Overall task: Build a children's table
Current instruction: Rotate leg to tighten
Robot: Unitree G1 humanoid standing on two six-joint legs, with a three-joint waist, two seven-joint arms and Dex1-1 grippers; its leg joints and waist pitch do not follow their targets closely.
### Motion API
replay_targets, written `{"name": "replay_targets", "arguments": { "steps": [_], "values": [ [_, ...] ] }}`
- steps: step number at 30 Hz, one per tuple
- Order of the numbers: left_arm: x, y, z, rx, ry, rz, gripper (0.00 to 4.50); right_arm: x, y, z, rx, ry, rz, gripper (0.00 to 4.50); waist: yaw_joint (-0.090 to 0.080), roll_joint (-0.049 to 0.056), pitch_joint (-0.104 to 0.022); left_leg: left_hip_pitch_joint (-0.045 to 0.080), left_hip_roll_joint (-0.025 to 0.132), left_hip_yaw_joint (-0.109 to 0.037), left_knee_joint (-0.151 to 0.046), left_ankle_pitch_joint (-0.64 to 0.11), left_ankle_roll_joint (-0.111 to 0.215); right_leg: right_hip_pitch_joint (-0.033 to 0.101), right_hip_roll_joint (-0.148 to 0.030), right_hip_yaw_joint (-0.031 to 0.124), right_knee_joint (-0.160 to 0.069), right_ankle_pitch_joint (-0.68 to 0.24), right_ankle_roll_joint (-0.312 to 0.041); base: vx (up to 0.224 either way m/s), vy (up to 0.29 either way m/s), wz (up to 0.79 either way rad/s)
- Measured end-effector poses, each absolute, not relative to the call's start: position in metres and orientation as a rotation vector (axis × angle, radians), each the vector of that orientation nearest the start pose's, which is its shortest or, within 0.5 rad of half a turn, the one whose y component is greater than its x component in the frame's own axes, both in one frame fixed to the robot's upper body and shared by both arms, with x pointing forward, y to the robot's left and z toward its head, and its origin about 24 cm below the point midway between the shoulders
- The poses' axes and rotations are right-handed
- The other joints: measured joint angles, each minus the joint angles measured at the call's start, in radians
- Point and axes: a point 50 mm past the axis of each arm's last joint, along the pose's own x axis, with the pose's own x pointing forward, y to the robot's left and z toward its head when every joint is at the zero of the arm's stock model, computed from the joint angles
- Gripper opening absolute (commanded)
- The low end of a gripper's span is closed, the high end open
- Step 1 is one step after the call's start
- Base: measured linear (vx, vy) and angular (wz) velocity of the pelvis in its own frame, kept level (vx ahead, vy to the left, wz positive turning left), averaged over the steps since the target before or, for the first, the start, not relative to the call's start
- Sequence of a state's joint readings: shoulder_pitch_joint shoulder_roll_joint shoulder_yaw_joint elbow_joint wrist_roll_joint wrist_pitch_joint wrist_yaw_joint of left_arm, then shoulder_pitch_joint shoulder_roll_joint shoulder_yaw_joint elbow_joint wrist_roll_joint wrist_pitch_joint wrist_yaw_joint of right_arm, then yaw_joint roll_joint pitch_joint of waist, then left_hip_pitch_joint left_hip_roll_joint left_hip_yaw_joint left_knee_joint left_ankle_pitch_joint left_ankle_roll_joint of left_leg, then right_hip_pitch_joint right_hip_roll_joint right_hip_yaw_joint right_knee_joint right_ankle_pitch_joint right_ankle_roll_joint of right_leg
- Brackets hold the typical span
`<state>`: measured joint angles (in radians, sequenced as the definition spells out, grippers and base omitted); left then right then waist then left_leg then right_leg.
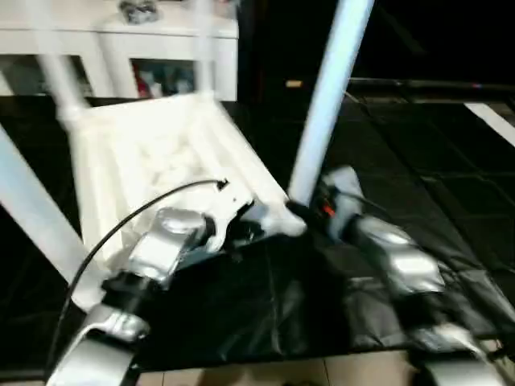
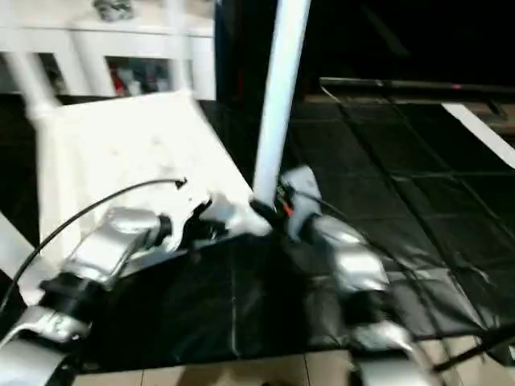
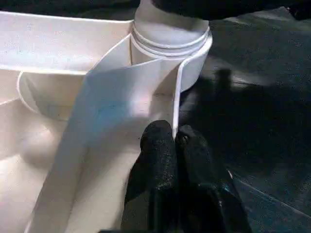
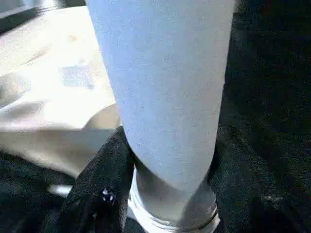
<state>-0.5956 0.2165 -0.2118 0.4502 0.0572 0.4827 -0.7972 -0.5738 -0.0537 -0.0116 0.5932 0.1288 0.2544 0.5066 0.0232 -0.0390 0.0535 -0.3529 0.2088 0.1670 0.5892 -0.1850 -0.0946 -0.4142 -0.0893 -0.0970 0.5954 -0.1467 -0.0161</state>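
While the children's table (image 1: 153, 153) lies upside down across the left and centre of the left eye view, we see one leg (image 1: 326, 96) rising from its near corner socket at mid-frame, with our right pincer (image 1: 302, 211) at the leg's base. Our left pincer (image 1: 241, 229) sits at the top's rim just left of it. From the left wrist, our fingers (image 3: 163, 160) are pressed together on the rim wall. From the right wrist, our black fingers (image 4: 104, 179) clamp both sides of the leg.
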Motion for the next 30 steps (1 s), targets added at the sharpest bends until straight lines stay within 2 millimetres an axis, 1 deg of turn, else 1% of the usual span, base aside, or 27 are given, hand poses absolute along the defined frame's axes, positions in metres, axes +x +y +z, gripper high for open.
{"name": "replay_targets", "arguments": {
  "steps": [2, 3, 4, 6, 7, 8, 10, 11, 13, 15, 18, 19, 21, 22, 23, 27, 30],
  "values": [
    [0.333, 0.105, 0.057, 0.285, 0.502, -0.888, 0.00, 0.345, -0.092, 0.050, 0.091, 0.277, 0.584, 1.97, -0.003, 0.000, 0.000, 0.000, 0.000, 0.000, -0.001, 0.000, 0.000, 0.000, 0.000, 0.000, -0.001, 0.000, 0.000, 0.000, 0.000, 0.00],
    [0.333, 0.105, 0.057, 0.287, 0.502, -0.885, 0.00, 0.346, -0.091, 0.050, 0.091, 0.275, 0.581, 2.53, -0.003, 0.000, 0.000, 0.000, 0.000, 0.000, -0.001, 0.000, 0.000, 0.000, 0.000, 0.000, -0.001, 0.000, 0.000, 0.000, 0.000, 0.00],
    [0.333, 0.105, 0.057, 0.288, 0.502, -0.885, 0.00, 0.346, -0.091, 0.050, 0.092, 0.272, 0.577, 2.66, -0.003, 0.000, 0.000, 0.001, 0.000, 0.000, -0.002, 0.000, 0.000, 0.000, 0.000, 0.000, -0.001, 0.000, 0.000, 0.000, 0.000, 0.00],
    [0.333, 0.106, 0.057, 0.289, 0.501, -0.884, 0.00, 0.345, -0.088, 0.050, 0.092, 0.268, 0.581, 2.66, -0.005, 0.000, 0.000, 0.001, 0.000, 0.000, -0.002, 0.000, 0.000, 0.000, 0.000, 0.000, -0.001, 0.000, 0.000, 0.000, 0.000, 0.00],
    [0.333, 0.106, 0.057, 0.290, 0.501, -0.883, 0.00, 0.345, -0.087, 0.050, 0.086, 0.267, 0.582, 3.03, -0.006, 0.000, 0.000, 0.001, 0.000, 0.000, -0.002, 0.000, 0.000, 0.000, 0.000, 0.000, -0.001, 0.000, 0.000, 0.000, 0.000, 0.00],
    [0.333, 0.106, 0.058, 0.290, 0.501, -0.883, 0.00, 0.344, -0.087, 0.050, 0.074, 0.266, 0.581, 3.03, -0.006, 0.000, 0.000, 0.001, 0.000, 0.000, -0.002, 0.000, 0.000, 0.000, 0.000, 0.000, -0.001, 0.000, 0.000, 0.000, 0.000, 0.00],
    [0.333, 0.106, 0.058, 0.298, 0.500, -0.889, 0.00, 0.343, -0.086, 0.050, 0.060, 0.260, 0.586, 3.21, -0.006, 0.000, 0.000, 0.001, 0.000, 0.001, -0.002, 0.000, 0.000, 0.000, 0.000, 0.000, -0.001, 0.000, 0.000, 0.000, 0.000, 0.00],
    [0.333, 0.107, 0.058, 0.303, 0.498, -0.894, 0.00, 0.342, -0.085, 0.050, 0.057, 0.256, 0.591, 3.21, -0.006, 0.000, 0.000, 0.000, 0.000, 0.001, -0.003, 0.000, 0.000, -0.001, 0.000, 0.000, -0.001, 0.000, 0.000, 0.000, 0.000, 0.00],
    [0.332, 0.109, 0.059, 0.317, 0.498, -0.907, 0.00, 0.341, -0.085, 0.050, 0.056, 0.249, 0.603, 3.49, -0.008, 0.000, 0.000, 0.000, 0.000, 0.001, -0.003, 0.000, 0.000, -0.001, 0.000, 0.000, -0.001, 0.000, 0.000, 0.000, 0.000, 0.00],
    [0.331, 0.111, 0.060, 0.328, 0.495, -0.921, 0.00, 0.338, -0.086, 0.049, 0.062, 0.239, 0.627, 3.60, -0.008, 0.000, 0.000, 0.000, 0.000, 0.001, -0.003, 0.000, 0.000, -0.002, 0.000, 0.000, -0.001, 0.000, 0.000, 0.000, 0.000, 0.00],
    [0.329, 0.114, 0.061, 0.341, 0.490, -0.952, 0.00, 0.334, -0.094, 0.050, 0.057, 0.230, 0.691, 4.02, -0.004, 0.000, 0.000, -0.002, 0.000, 0.001, -0.003, 0.000, 0.000, -0.004, 0.000, 0.000, -0.002, 0.001, -0.003, 0.000, 0.000, 0.00],
    [0.327, 0.117, 0.061, 0.349, 0.488, -0.980, 0.00, 0.329, -0.102, 0.049, 0.045, 0.228, 0.742, 4.07, 0.003, 0.000, 0.000, -0.001, 0.000, 0.002, -0.003, 0.000, 0.000, -0.004, 0.000, 0.000, -0.002, 0.002, -0.004, 0.000, 0.000, 0.00],
    [0.326, 0.118, 0.061, 0.348, 0.483, -1.006, 0.00, 0.326, -0.103, 0.049, 0.046, 0.227, 0.789, 4.13, 0.006, 0.000, 0.000, -0.002, 0.000, 0.002, -0.004, 0.000, 0.000, -0.004, 0.000, 0.001, -0.002, 0.002, -0.004, 0.000, 0.000, 0.00],
    [0.325, 0.120, 0.061, 0.352, 0.487, -1.016, 0.00, 0.324, -0.106, 0.049, 0.036, 0.228, 0.807, 4.37, 0.009, 0.000, 0.000, -0.001, 0.000, 0.002, -0.004, 0.000, 0.000, -0.004, 0.000, 0.001, -0.001, 0.002, -0.004, 0.000, 0.000, 0.00],
    [0.324, 0.123, 0.061, 0.359, 0.488, -1.041, 0.00, 0.321, -0.113, 0.050, 0.014, 0.235, 0.854, 4.46, 0.012, 0.000, 0.000, -0.001, 0.000, 0.002, -0.004, 0.000, 0.000, -0.004, 0.000, 0.001, -0.002, 0.002, -0.004, 0.000, 0.000, 0.00],
    [0.318, 0.131, 0.062, 0.383, 0.487, -1.122, 0.00, 0.313, -0.124, 0.053, -0.012, 0.260, 0.994, 4.49, 0.018, -0.002, 0.001, 0.000, 0.000, 0.002, -0.003, 0.000, 0.000, -0.004, 0.000, 0.001, -0.001, 0.000, -0.001, 0.000, 0.000, 0.00],
    [0.313, 0.141, 0.064, 0.415, 0.495, -1.196, 0.00, 0.307, -0.136, 0.057, -0.026, 0.279, 1.088, 4.49, 0.024, -0.003, 0.001, -0.001, 0.000, 0.002, -0.003, 0.000, 0.000, -0.004, 0.000, 0.001, -0.001, -0.001, 0.001, 0.000, 0.000, 0.00]
  ]
}}
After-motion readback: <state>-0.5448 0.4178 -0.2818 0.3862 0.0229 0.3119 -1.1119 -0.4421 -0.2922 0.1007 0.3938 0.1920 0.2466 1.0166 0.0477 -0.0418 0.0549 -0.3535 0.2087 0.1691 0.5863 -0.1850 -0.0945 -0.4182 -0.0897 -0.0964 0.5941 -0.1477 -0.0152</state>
